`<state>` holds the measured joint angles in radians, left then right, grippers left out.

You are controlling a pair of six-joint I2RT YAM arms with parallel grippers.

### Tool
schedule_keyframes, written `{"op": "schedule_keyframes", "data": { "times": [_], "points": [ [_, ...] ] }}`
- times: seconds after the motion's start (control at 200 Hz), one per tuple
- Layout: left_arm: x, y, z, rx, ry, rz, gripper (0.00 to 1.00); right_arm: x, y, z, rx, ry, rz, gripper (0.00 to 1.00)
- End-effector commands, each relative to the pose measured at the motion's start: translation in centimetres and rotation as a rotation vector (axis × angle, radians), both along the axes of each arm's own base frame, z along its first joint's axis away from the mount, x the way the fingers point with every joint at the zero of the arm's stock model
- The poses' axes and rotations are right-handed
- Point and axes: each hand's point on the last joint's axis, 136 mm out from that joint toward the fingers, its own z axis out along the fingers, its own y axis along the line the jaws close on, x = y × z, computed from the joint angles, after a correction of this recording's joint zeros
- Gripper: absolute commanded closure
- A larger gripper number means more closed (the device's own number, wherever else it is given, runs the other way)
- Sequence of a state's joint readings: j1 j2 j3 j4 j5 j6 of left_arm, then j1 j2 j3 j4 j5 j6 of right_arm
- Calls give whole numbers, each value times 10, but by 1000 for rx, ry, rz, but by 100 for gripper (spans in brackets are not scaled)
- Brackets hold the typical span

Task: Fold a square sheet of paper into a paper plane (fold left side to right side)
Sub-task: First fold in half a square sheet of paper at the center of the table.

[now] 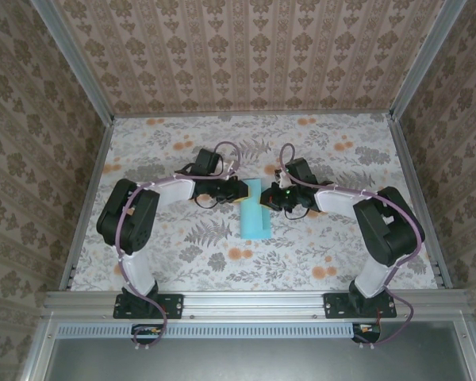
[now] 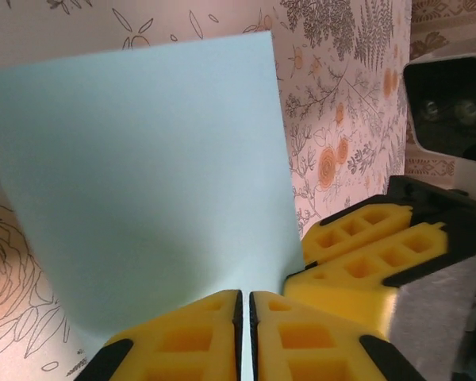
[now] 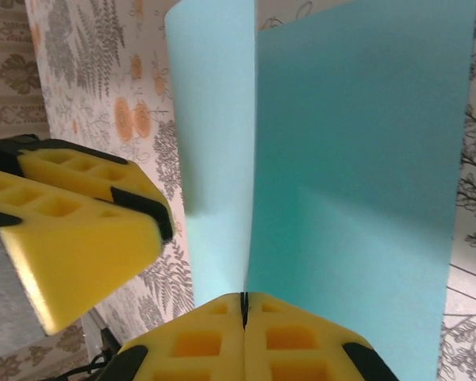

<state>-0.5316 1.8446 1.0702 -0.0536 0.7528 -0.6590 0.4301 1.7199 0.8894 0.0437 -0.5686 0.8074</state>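
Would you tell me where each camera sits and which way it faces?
Top external: above and behind the robot, looking down at the table; the left arm and right arm show.
Left wrist: on the left arm, looking past the left hand, slightly open at the sheet of paper; right hand alongside.
Right wrist: on the right arm, looking past its shut fingers along the sheet.
Shared: both wrist views show the sheet and the opposite hand.

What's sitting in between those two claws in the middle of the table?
The light-blue sheet of paper, partly folded, sits between the left gripper and right gripper in the top view; only the right one pinches it.
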Motion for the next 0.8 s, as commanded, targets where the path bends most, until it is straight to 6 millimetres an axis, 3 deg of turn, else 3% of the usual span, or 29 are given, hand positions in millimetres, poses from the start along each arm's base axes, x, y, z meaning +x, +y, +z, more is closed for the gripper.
{"op": "schedule_keyframes", "data": {
  "times": [0.0, 0.09, 0.235, 0.795],
  "points": [
    [-1, 5, 12, 49, -49, -4, 70, 2, -5, -7, -77, 3, 1, 95],
    [-5, 15, 14, 101, -68, -1, 60, 2, -13, -14, -138, 11, -5, 95],
    [-7, 26, 4, 174, -67, 16, 53, 3, -21, -22, -201, 18, -5, 95],
    [-15, 6, -39, 266, 25, -10, 48, 4, -23, -36, -233, 40, -4, 94]
  ]
}}
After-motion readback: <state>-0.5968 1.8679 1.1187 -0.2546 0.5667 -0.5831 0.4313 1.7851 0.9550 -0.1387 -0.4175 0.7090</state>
